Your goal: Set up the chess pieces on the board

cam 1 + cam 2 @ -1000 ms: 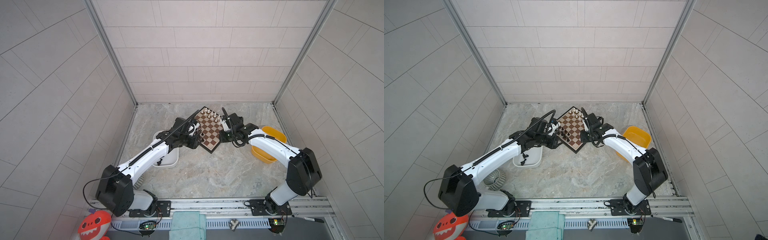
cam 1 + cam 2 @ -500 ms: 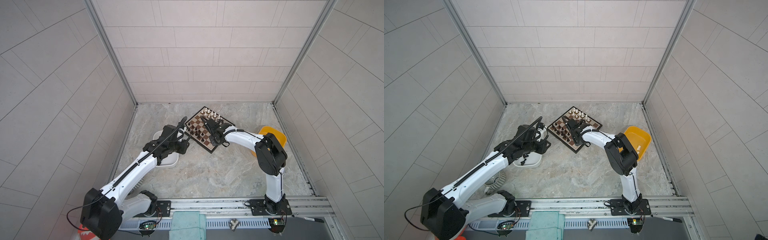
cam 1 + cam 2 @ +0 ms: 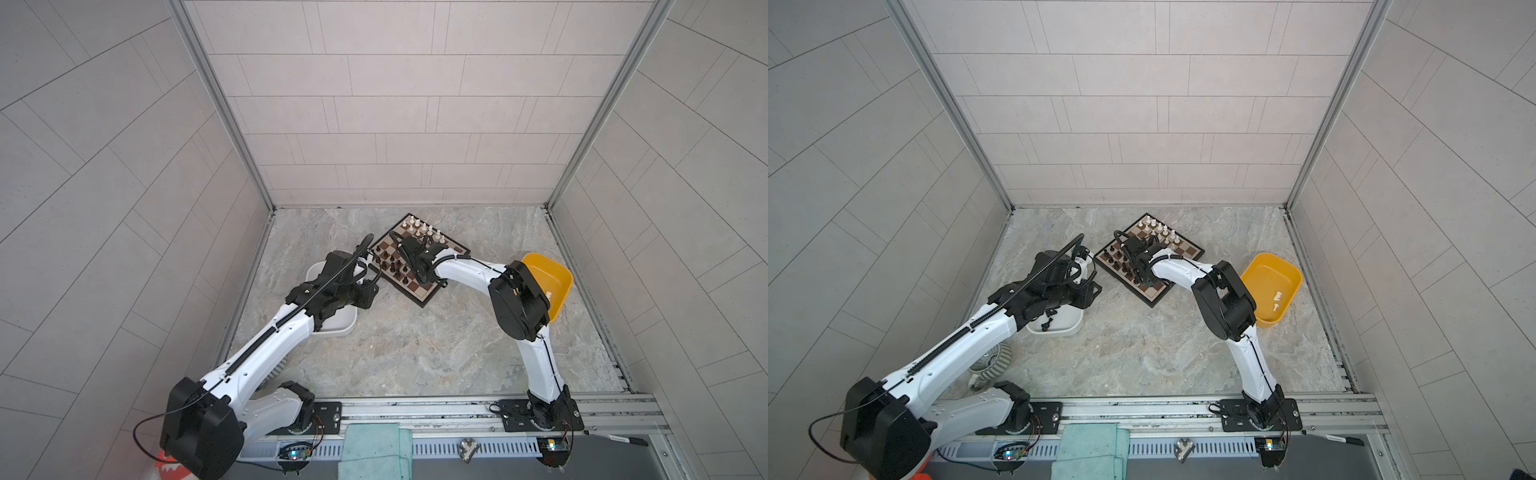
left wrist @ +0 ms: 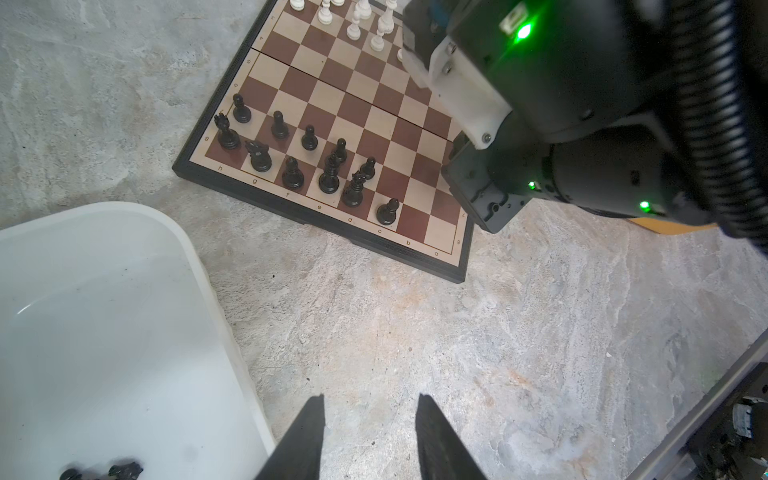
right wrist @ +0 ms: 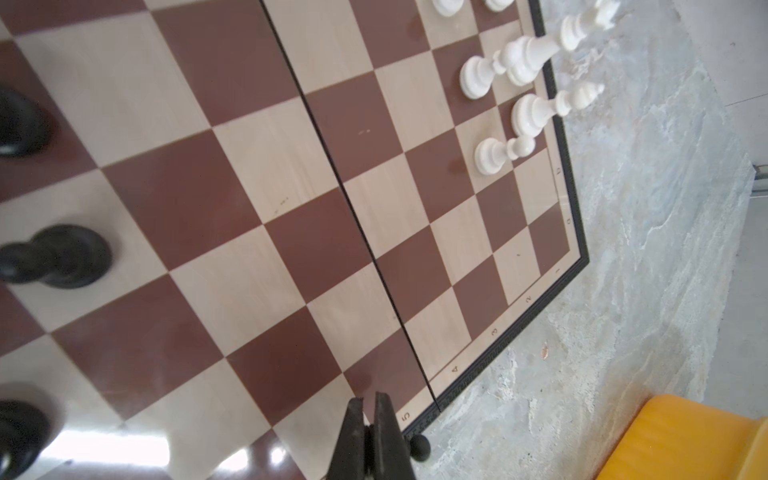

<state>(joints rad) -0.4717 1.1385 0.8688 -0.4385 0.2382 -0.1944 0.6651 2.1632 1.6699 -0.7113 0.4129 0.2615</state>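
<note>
Over the marble floor, just beside the white plastic tub point(image 4: 199, 266), the left gripper point(image 4: 370, 399) is half-open and empty. The right gripper point(image 5: 369, 399) is pinched shut above the brown-and-cream chessboard point(image 4: 316, 216). Black chessmen point(image 4: 293, 172) and white chessmen point(image 5: 523, 62) stand at opposite ends.

The left arm point(image 3: 266, 349) stretches low from its base toward the board point(image 3: 420, 291), and its wrist ends just off the board's left edge. The left end effector point(image 4: 370, 401) hangs beside the board's near corner, fingers parted with nothing between them. The right arm point(image 3: 465, 270) folds sharply at the elbow and reaches over the board. The right end effector point(image 5: 369, 401) sits low above the board's edge, fingers pressed together.
</note>
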